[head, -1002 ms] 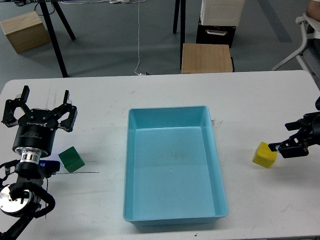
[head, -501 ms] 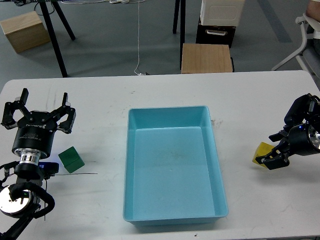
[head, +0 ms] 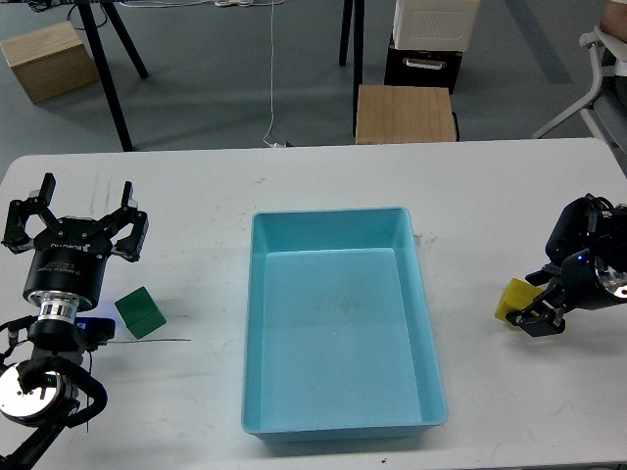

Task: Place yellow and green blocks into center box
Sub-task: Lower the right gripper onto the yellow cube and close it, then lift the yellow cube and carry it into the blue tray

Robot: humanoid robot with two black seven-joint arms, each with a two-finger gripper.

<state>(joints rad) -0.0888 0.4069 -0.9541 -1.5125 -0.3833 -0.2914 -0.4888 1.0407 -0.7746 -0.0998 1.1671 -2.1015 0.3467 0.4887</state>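
The yellow block [head: 510, 297] lies on the white table [head: 509, 186] at the right, well clear of the blue box [head: 338, 411] in the middle. My right gripper [head: 534, 315] is down over the block's right side and hides part of it. Its fingers are dark, and I cannot tell whether they press on the block. The green block [head: 140, 311] lies on the table at the left, just below and to the right of my left gripper [head: 84, 196]. That gripper is open, empty and pointing away from me. The box is empty.
A thin dark wire [head: 157, 340] lies on the table beside the green block. Beyond the table's far edge stand a wooden stool [head: 406, 114], tripod legs [head: 108, 69] and a wooden box [head: 44, 61].
My right gripper has swung in from beside the yellow block and come down over its right side. The block has barely shifted. The left arm and the green block have not moved.
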